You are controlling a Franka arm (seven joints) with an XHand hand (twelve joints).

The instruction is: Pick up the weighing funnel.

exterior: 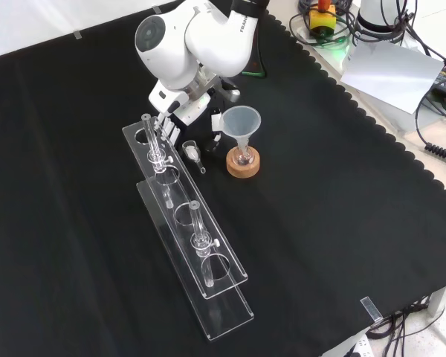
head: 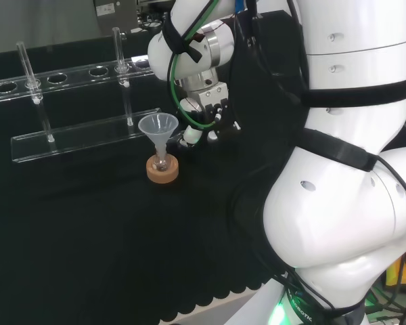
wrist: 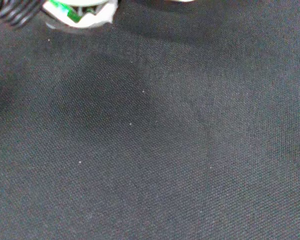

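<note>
Down low over the table (exterior: pixel 342 223), hand (head: pixel 206 103) beside the funnel (head: pixel 155 127), grasp impossible to tell, weighing funnel (exterior: pixel 192 152) lying between rack (exterior: pixel 227 316) and cork ring (exterior: pixel 243 166), open cloth beyond.

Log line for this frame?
stage: pre-grasp | hand: low by funnel, grip unclear | weighing funnel: on cloth beside rack, not held

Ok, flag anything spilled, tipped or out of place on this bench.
Nothing stands out. The big clear cone-shaped funnel stands upright in its flask on the cork ring; the small clear weighing funnel lies on the black cloth beside the clear plastic rack.
</note>
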